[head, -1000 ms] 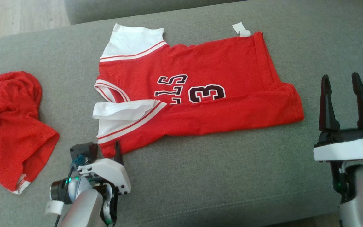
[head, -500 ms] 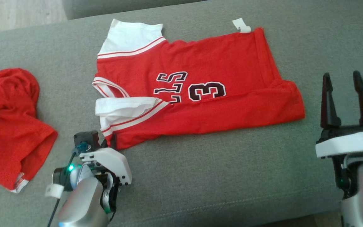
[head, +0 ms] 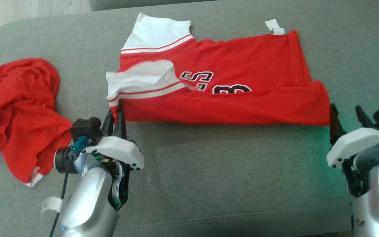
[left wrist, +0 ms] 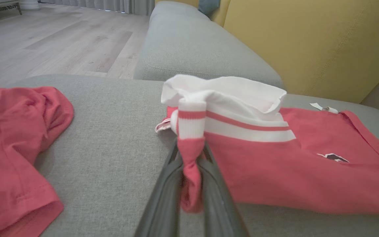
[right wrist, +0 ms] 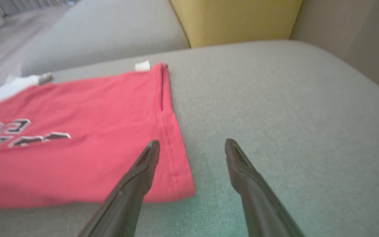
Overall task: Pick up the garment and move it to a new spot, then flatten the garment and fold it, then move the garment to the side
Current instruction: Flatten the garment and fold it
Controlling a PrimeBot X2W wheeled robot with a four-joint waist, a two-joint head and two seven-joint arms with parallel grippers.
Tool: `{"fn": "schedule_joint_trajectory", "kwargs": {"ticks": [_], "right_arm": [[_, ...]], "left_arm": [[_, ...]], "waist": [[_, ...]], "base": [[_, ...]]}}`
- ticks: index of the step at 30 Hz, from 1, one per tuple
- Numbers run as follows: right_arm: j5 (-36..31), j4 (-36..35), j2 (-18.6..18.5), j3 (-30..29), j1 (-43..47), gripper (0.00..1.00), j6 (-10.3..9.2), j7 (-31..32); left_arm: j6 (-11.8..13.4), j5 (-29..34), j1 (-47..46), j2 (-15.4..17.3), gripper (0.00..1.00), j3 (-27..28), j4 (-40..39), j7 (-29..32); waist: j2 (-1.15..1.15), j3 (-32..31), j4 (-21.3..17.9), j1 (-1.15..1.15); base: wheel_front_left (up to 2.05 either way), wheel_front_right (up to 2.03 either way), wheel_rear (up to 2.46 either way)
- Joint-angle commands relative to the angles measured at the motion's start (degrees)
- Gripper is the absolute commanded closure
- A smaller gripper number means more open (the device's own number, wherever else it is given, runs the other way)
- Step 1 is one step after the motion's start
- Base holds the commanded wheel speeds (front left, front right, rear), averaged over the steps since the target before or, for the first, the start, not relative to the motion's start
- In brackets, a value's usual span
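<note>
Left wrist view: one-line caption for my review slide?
Left gripper pinches the red jersey's corner on the grey cushion, white sleeve bunched above; another red garment lies apart.

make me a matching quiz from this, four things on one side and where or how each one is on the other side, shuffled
Things:
1. left gripper
2. right gripper
3. numbered jersey
4. crumpled red cloth

States:
a. bunched up at the left end of the sofa
b. open, at the hem corner
c. shut on a sleeve-side corner
d. spread out in the middle, one corner pinched

Pairs: 1-c, 2-b, 3-d, 4-a
</note>
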Motion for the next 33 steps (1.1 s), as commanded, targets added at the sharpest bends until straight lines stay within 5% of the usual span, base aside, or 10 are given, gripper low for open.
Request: {"fn": "schedule_joint_trajectory", "kwargs": {"ticks": [1, 24, 25, 26, 27, 33], "right_arm": [[-1.1, -0.2, 0.2, 0.8, -2.6, 0.00, -0.04, 1.6], [-5.7, 13.9, 0.4, -1.3, -10.9, 0.00, -0.04, 11.0], [-5.4, 14.1, 0.4, -1.2, -11.0, 0.14, -0.04, 11.3], [-5.2, 14.3, 0.4, -1.1, -11.1, 0.93, -0.04, 11.5], [-5.1, 14.3, 0.4, -1.1, -11.1, 1.00, -0.04, 11.7], [-3.7, 13.9, -0.1, -0.4, -10.1, 1.00, -0.04, 12.1]], "left_arm": [[0.4, 0.5, -0.9, 0.9, 1.00, 1.2, -3.0, -0.7], [0.3, 0.5, -0.4, 2.3, 1.00, -1.1, -7.2, 1.8], [0.4, 0.4, -0.5, 2.5, 1.00, -0.9, -7.1, 1.8], [0.5, 0.4, -0.5, 2.6, 1.00, -0.8, -7.1, 1.8], [0.5, 0.3, -0.6, 2.7, 1.00, -0.8, -7.0, 1.7], [0.7, 0.0, 0.0, 3.0, 1.00, -0.8, -6.2, 1.6]], "waist": [[0.00, 0.4, 0.6, 0.00], [0.00, 4.1, 3.0, 0.00], [0.00, 4.1, 3.0, 0.00], [0.00, 4.1, 3.0, 0.00], [0.00, 4.0, 3.0, 0.00], [0.00, 2.2, 2.8, 0.00]], "base": [[0.00, 0.00, 0.00], [0.00, 0.00, 0.00], [0.00, 0.00, 0.00], [0.00, 0.00, 0.00], [0.00, 0.00, 0.00], [0.00, 0.00, 0.00]]}}
